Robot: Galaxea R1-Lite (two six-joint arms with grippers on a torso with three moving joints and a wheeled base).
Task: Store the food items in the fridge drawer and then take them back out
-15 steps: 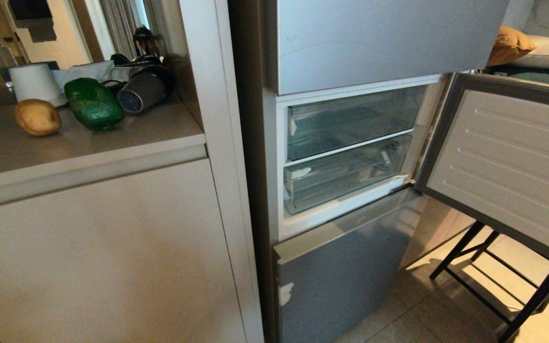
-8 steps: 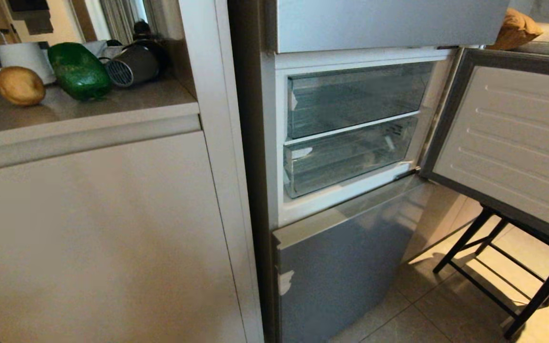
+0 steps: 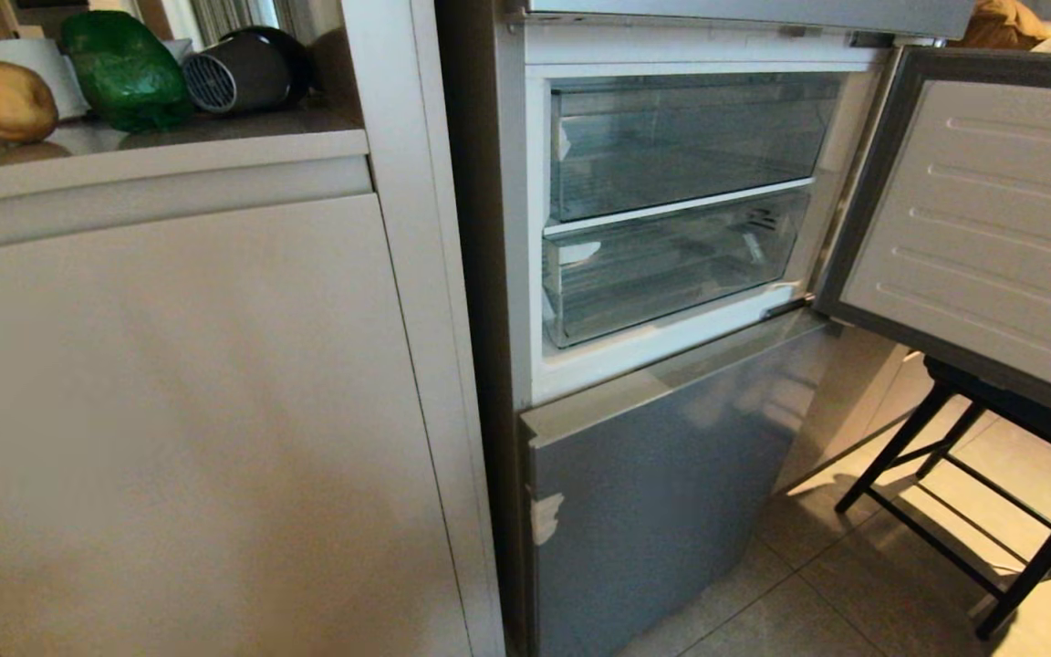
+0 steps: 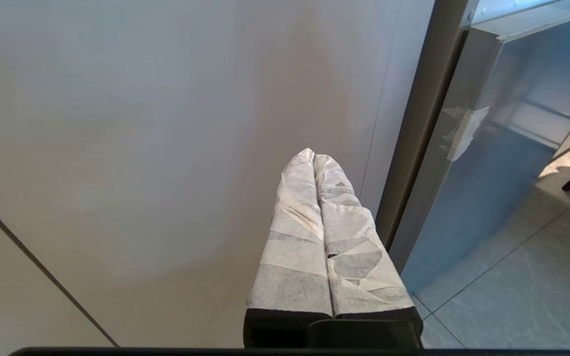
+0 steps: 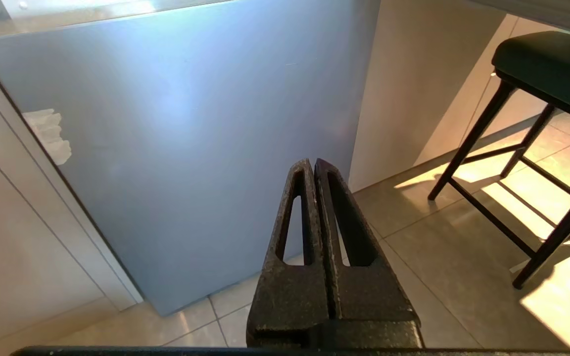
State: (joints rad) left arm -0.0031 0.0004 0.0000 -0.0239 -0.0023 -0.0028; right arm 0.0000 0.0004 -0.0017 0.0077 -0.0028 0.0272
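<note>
Neither arm shows in the head view; both hang low in front of the robot. The left pincer (image 4: 313, 157), fingers wrapped in white and pressed together, points at the beige cabinet door (image 4: 166, 123) beside the fridge (image 3: 653, 511). The right pincer (image 5: 313, 165), black fingers pressed together with nothing between them, points at the fridge's closed lower door (image 5: 191, 148), near a black stool (image 5: 542, 74). The potato (image 3: 7, 100) and the green pepper (image 3: 124, 68) lie on the table (image 3: 215, 137), well left of the fridge. The middle fridge door (image 3: 991, 210) stands open, showing two clear drawers, the upper drawer (image 3: 681, 146) above the lower drawer (image 3: 662, 274), both pushed in.
</note>
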